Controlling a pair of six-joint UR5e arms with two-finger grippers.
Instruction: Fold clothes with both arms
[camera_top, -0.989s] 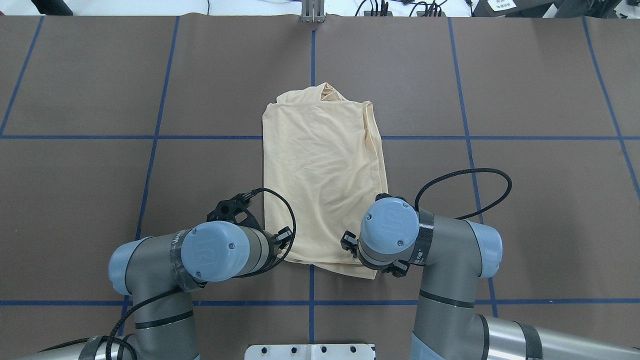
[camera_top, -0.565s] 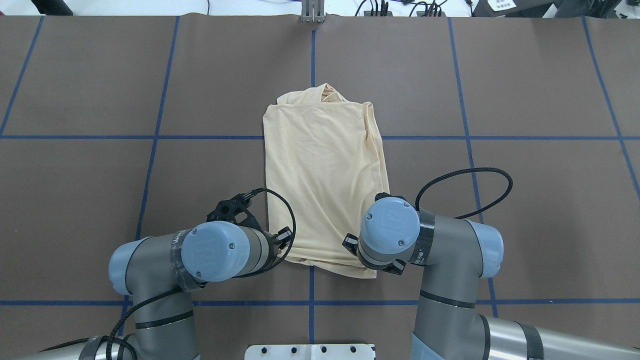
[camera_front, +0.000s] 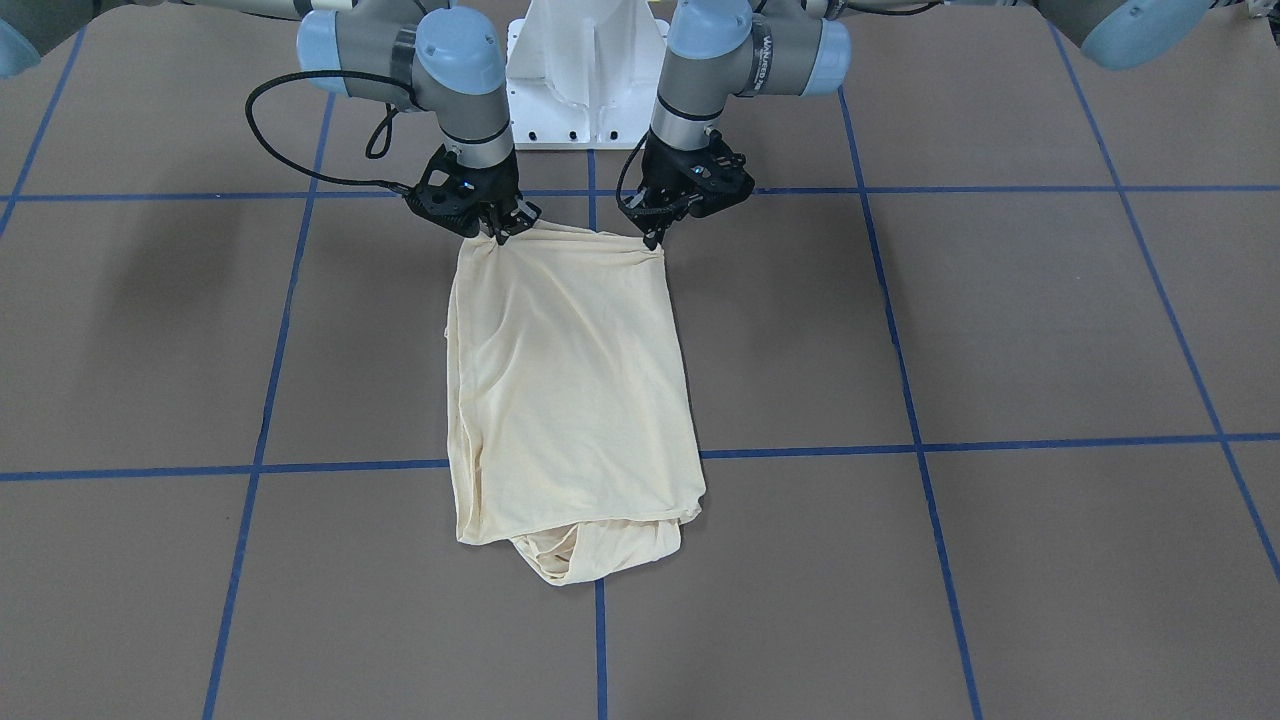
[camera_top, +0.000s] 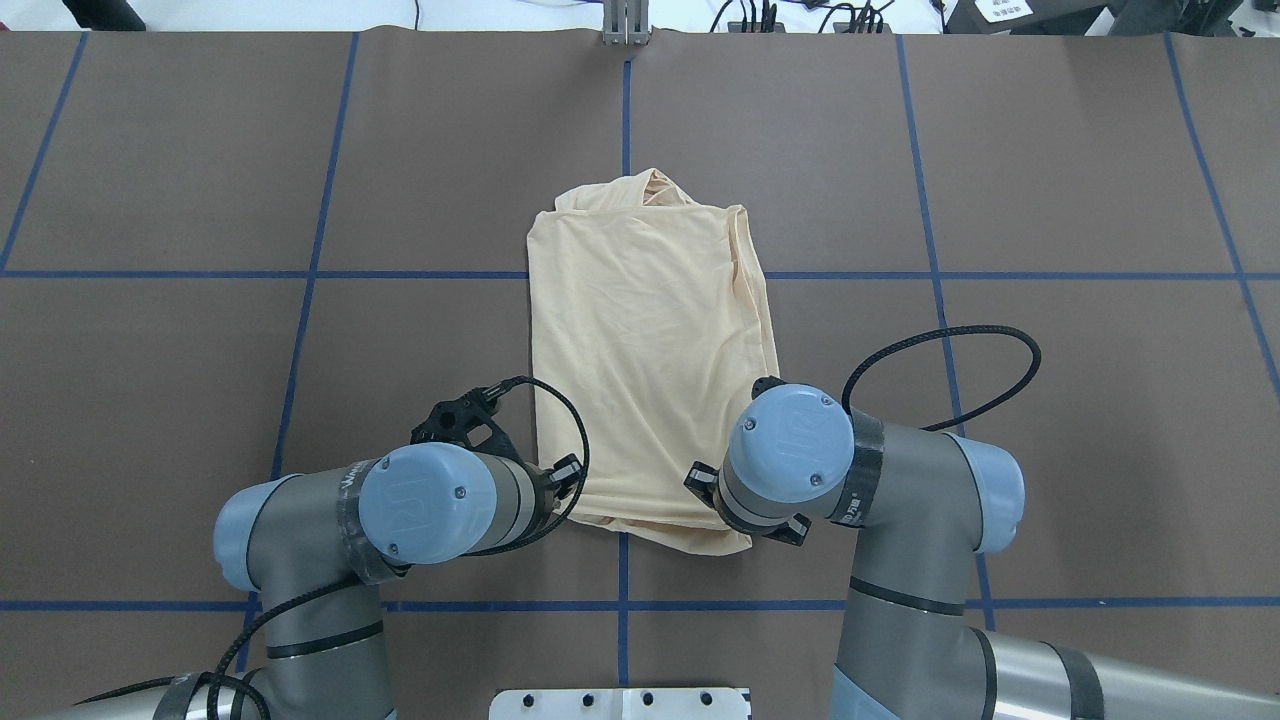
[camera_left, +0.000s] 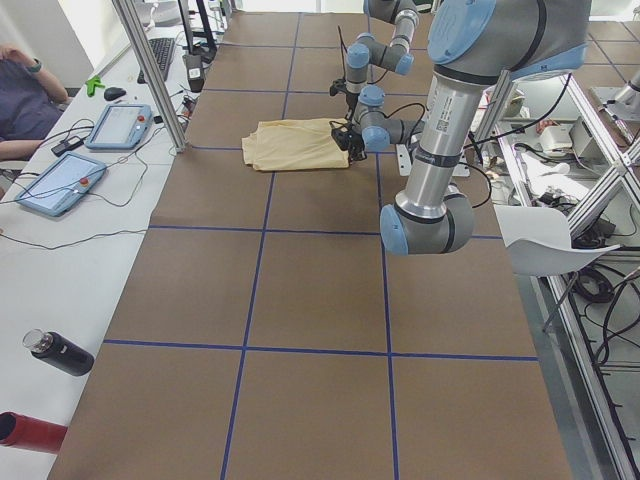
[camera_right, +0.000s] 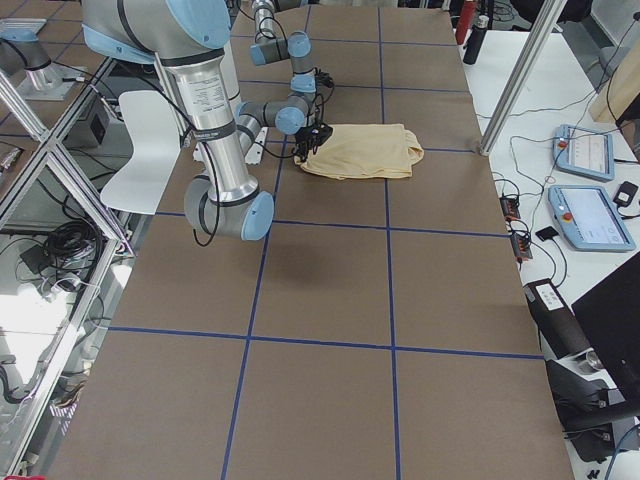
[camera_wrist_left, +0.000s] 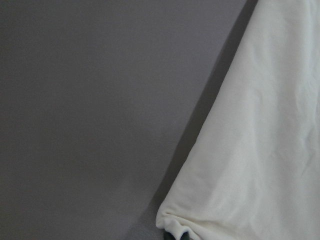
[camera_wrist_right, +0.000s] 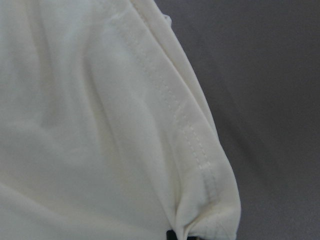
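The cream-yellow shirt (camera_top: 650, 340) lies folded into a long strip at the middle of the brown table (camera_top: 1050, 180); its print is hidden. It also shows in the front-facing view (camera_front: 570, 390) and both side views (camera_left: 295, 143) (camera_right: 360, 150). My left gripper (camera_front: 655, 235) is shut on the shirt's near-edge corner on its own side. My right gripper (camera_front: 497, 232) is shut on the other near corner. Both corners are pinched into small bunches and held just off the table, as the wrist views show (camera_wrist_left: 175, 227) (camera_wrist_right: 200, 220). In the overhead view my wrists hide the fingertips.
Blue tape lines (camera_top: 620, 100) divide the table into squares. The white pedestal base (camera_front: 580, 70) stands just behind the grippers. A metal post (camera_left: 150, 70), tablets (camera_left: 120, 125) and bottles (camera_left: 60, 352) stand along the operators' side, where a person (camera_left: 25, 95) sits.
My right wrist has shifted slightly outward and its cable loop has swung out. The shirt's near end has drawn in a little and lifted. The left arm has barely moved.
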